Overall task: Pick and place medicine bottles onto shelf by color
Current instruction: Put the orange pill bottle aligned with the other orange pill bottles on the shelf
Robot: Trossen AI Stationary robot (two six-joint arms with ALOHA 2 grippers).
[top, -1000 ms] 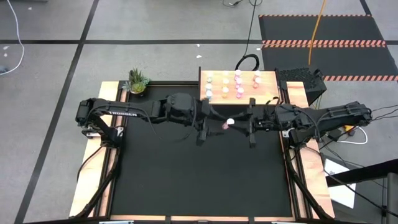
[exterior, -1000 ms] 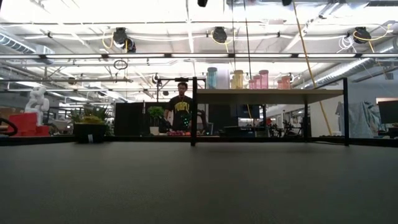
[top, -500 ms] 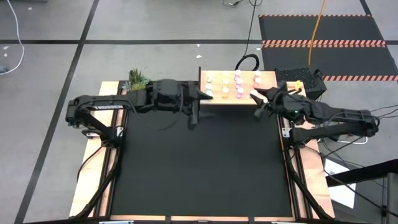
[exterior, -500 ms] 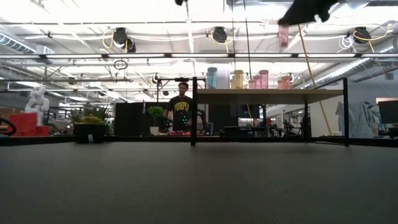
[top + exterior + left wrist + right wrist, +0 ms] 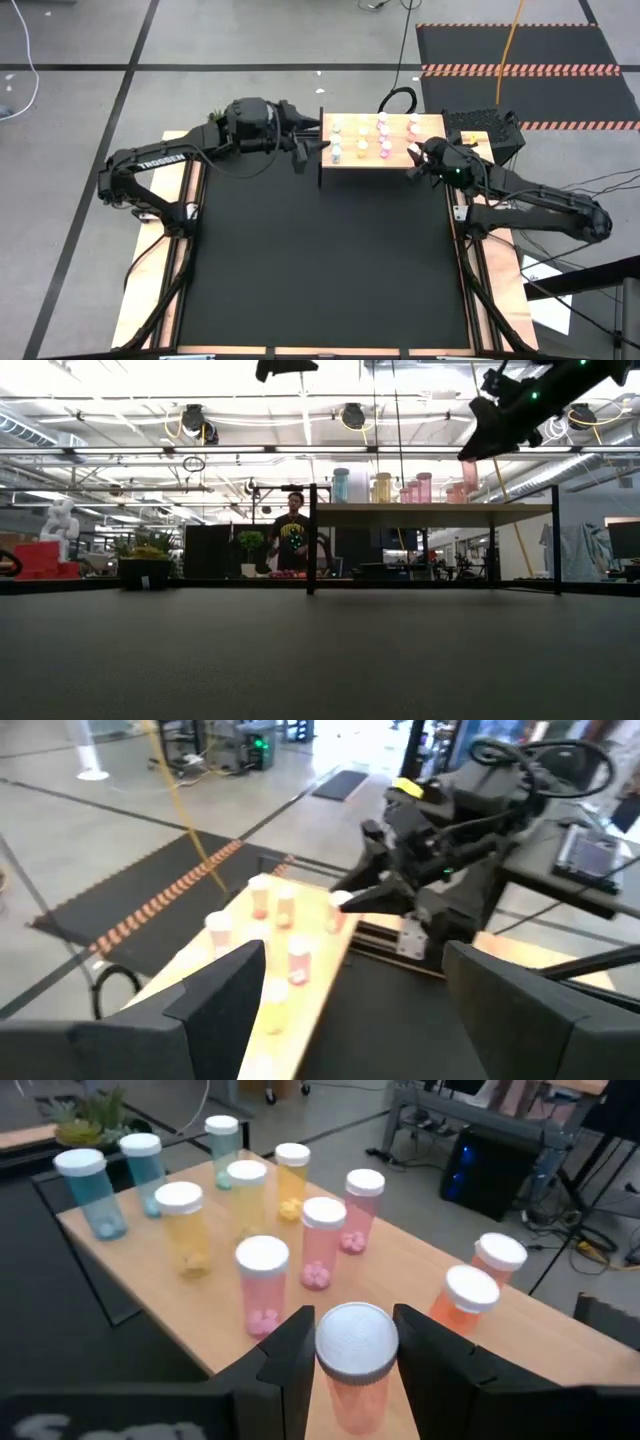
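Observation:
The pale wood shelf stands at the table's far edge and carries several upright medicine bottles with white caps: teal, yellow, pink and orange-red. My right gripper hangs over the shelf's near right corner, shut on a pink-orange bottle. The low view shows that bottle just above the shelf top. My left gripper is open and empty, hovering at the shelf's left side. My right gripper pinches the pink-orange bottle between its two fingers, at the upper body just under the white cap. It comes slanting down from the table's right. The bottle is upright, lifted clear and hanging below the fingers over the shelf.
A small potted plant sits at the far left corner, partly under the left arm. Wooden rails line the black tabletop. Bare shelf wood shows between the pink and orange-red bottles. A person stands in the room beyond.
My right gripper carried the bottle from over the table's middle toward the far right, then lowered it over the shelf's near right corner. My left gripper moved from the table's middle toward the far edge and left, ending beside the shelf's left side.

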